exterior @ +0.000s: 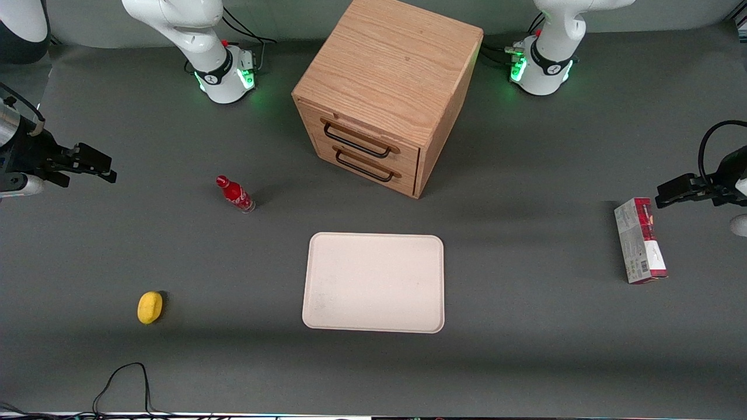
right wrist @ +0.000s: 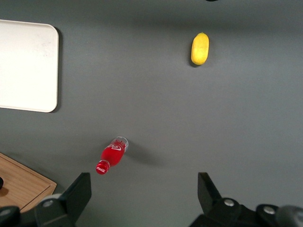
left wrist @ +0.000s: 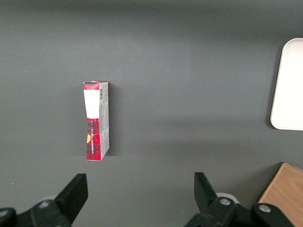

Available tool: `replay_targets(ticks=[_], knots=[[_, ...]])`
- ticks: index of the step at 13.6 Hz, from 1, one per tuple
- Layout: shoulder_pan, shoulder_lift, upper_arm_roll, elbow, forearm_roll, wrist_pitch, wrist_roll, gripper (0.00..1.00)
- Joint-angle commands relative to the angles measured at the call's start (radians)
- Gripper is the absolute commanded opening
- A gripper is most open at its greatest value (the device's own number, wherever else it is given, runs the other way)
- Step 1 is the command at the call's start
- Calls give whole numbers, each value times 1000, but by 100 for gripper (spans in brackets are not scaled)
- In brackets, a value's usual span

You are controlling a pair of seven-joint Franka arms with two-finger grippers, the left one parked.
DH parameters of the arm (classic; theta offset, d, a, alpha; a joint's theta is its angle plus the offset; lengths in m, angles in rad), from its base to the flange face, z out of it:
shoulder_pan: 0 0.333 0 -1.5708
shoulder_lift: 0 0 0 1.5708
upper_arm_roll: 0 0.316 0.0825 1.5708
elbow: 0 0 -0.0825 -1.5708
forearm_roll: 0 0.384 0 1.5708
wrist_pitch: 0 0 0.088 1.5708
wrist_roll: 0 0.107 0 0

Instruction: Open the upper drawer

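Upper drawer (exterior: 356,139) (closed) well apart from gripper (exterior: 96,166).

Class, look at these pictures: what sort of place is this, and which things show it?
Probably a robotics lab test table: arms bolted to a grey table, the right hand open and hovering at the working arm's end, and props laid out, such as a cabinet with its upper drawer shut, and a tray.

The red bottle (right wrist: 112,155) carries a white script logo in the Coca-Cola style, but the letters are too small to read surely. The red and white carton (left wrist: 96,121) shows a barcode; its print cannot be read.
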Motion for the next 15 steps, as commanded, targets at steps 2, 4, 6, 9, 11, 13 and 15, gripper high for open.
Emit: replay_targets(ticks=[2,4,6,9,11,13,15], knots=[[9,9,-7,14,-11,-9,26,100],[11,44,4,37,-3,-8,29,100],[15,79,86,66,-3,-9,34,100],[17,102,225,70,3,3,21,100],[18,124,339,100,-6,0,35,100],[17,157,471,137,-38,-3,28,100],[17,203,586,174,-102,-5,23,100]])
